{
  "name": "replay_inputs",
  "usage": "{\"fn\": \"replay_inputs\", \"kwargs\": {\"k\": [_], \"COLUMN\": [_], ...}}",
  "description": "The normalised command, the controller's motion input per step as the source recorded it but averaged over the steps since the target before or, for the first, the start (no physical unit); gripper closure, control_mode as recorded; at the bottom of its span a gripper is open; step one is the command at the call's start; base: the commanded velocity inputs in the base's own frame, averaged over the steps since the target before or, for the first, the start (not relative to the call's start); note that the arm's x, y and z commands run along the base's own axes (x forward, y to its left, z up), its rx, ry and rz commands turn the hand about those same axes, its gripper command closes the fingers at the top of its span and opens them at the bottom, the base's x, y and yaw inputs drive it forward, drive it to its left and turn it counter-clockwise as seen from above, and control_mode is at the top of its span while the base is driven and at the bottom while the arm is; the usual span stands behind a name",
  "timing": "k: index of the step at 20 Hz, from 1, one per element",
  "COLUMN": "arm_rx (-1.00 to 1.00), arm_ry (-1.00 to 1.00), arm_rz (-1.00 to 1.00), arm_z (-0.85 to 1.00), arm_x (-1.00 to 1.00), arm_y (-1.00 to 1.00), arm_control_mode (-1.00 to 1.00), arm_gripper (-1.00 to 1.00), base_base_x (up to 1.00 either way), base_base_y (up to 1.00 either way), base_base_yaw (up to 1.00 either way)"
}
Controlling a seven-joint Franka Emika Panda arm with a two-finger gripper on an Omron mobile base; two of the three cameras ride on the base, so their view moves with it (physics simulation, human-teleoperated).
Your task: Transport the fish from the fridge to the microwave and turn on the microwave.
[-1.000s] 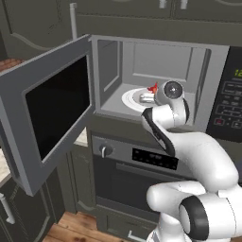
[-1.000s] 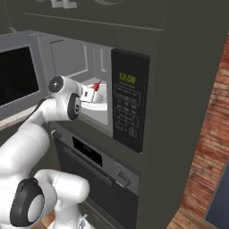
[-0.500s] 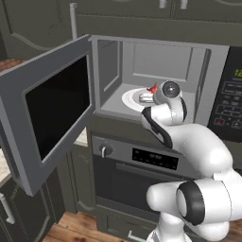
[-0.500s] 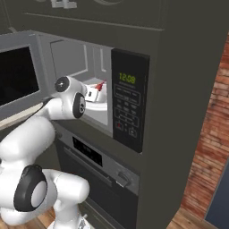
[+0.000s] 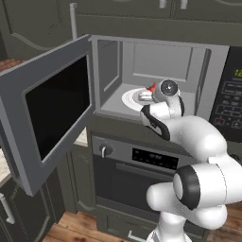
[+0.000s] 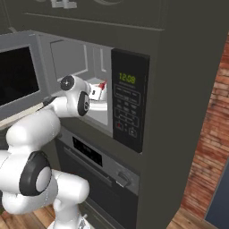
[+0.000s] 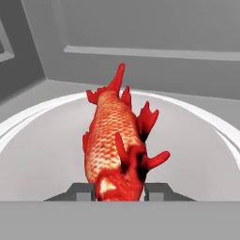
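The fish (image 7: 117, 140) was inside the microwave (image 5: 156, 61), over the white turntable (image 7: 42, 140), with its forked tail pointing to the back wall and its near end between the two fingertips (image 7: 79, 191) of the end effector (image 7: 119, 192). The end effector was partly closed and pinched the fish at that near end; whether the belly already touched the turntable could not be told from the hand view. Judging from its look, the fish was small and light, so weight was no problem, but the scaly body seemed smooth and rounded and could slip or roll between narrow fingers. The thin fins and the tail seemed the delicate parts, so the thick middle of the body looked like the better place to hold, not the end. In the left base view the end effector (image 5: 147, 94) reached through the door opening, and the fish (image 5: 151, 87) showed as a red spot just beyond it. The room was tight: side walls, ceiling and back wall closed the cavity, so the free way out was probably straight back through the front. The microwave door (image 5: 52, 108) stood wide open to the left, well apart from the arm. The button panel (image 6: 129, 107) was just right of the opening, near the wrist.
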Motion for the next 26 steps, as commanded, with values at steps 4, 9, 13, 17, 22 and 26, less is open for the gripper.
{"fn": "replay_inputs", "kwargs": {"k": [4,9,13,17,22,26], "arm_rx": [0.00,0.00,0.00,0.00,0.00,0.00], "arm_ry": [0.00,-0.03,-0.25,-0.31,-0.28,-0.25], "arm_rz": [0.00,0.00,0.00,0.00,0.00,0.00], "arm_z": [0.00,0.00,0.00,0.11,0.41,0.71], "arm_x": [0.23,-0.01,-0.21,-0.38,-0.58,-0.38], "arm_y": [-0.01,-0.05,0.00,0.00,0.00,0.13], "arm_control_mode": [-1.00,-1.00,-1.00,-1.00,-1.00,-1.00], "arm_gripper": [-1.00,-1.00,-1.00,-1.00,-1.00,-1.00], "base_base_x": [0.00,0.00,0.00,0.00,0.00,0.00], "base_base_y": [0.00,0.00,0.00,0.00,0.00,0.00], "base_base_yaw": [0.00,0.00,0.00,0.00,0.00,0.00]}}
